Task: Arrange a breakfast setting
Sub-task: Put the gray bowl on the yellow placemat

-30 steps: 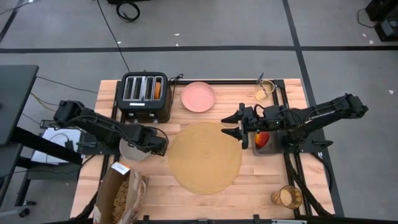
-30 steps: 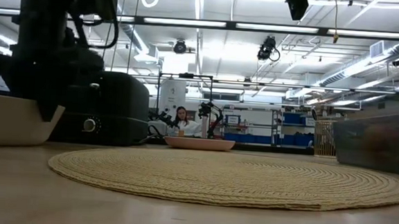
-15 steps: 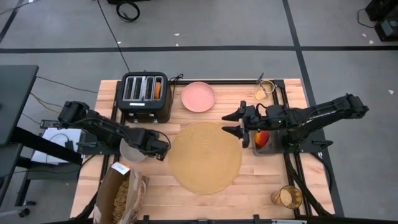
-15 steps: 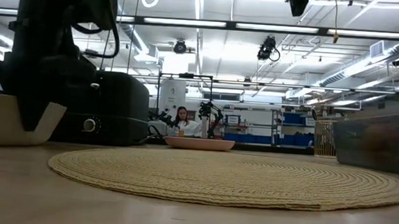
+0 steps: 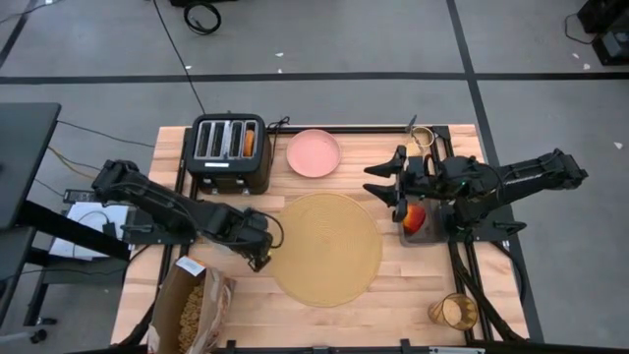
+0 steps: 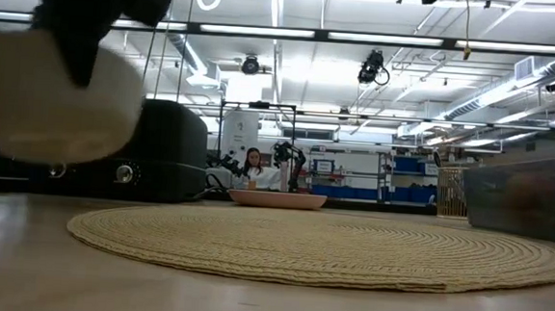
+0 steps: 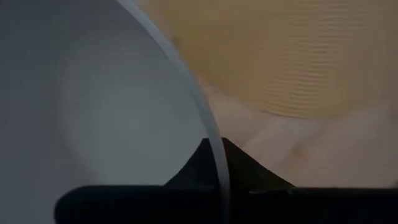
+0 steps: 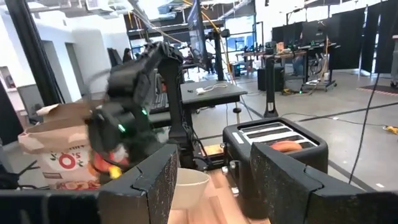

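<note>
The pale grey-green bowl (image 6: 54, 98) hangs above the table's left part, with my left gripper (image 5: 257, 251) shut on its rim; in the high view the arm hides most of the bowl. The round tan placemat (image 5: 324, 248) lies in the middle of the table, just right of the bowl. The pink plate (image 5: 314, 152) sits behind the placemat. My right gripper (image 5: 381, 182) hovers open and level over the placemat's far right edge, holding nothing. The red apple (image 5: 415, 216) lies in a box beneath that arm. The amber tumbler (image 5: 454, 312) stands at the near right. My left gripper pinches the bowl's rim (image 7: 214, 134), one finger inside the bowl and one outside. The fingers come steeply from above, pointing down. The bowl hangs below them, lifted clear of the table and slightly tilted.
The black toaster (image 5: 229, 147) stands at the far left with a toast round (image 5: 250, 143) in one slot. An open cereal box (image 5: 192, 310) sits at the near left corner. A gold wire holder stands at the far right.
My left gripper has shut on the bowl's rim, rolled, and risen while shifting toward the placemat. The bowl, which sat on the table, now hangs clear of it. My right gripper has drifted a little toward the far edge.
</note>
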{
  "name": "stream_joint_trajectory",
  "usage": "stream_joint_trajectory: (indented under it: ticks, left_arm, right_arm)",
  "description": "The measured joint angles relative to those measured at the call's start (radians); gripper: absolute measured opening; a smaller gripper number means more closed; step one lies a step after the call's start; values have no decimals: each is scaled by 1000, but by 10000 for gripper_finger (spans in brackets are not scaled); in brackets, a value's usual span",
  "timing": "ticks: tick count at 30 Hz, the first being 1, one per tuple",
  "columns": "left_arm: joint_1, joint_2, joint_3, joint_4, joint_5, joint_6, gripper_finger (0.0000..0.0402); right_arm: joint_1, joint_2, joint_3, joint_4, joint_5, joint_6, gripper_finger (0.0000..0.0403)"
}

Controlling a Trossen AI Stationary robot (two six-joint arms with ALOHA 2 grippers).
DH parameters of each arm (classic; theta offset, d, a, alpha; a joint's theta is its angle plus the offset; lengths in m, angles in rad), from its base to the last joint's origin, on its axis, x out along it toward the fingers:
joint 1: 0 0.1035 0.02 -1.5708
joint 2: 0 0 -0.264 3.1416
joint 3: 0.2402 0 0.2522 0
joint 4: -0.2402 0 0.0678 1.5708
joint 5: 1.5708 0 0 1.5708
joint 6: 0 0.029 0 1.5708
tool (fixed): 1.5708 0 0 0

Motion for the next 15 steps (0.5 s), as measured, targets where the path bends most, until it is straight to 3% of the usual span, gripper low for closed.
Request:
stream_joint_trajectory:
  ticks: [7,11,15]
  left_arm:
    - [-55,0,132,61,2,683,7]
    - [-53,3,141,105,2,1003,8]
    - [-17,44,140,173,-53,1204,9]
  right_arm:
    - [7,16,5,-62,-24,-8,209]
    - [48,55,115,-295,25,-47,209]
    - [78,114,250,-503,68,-100,209]
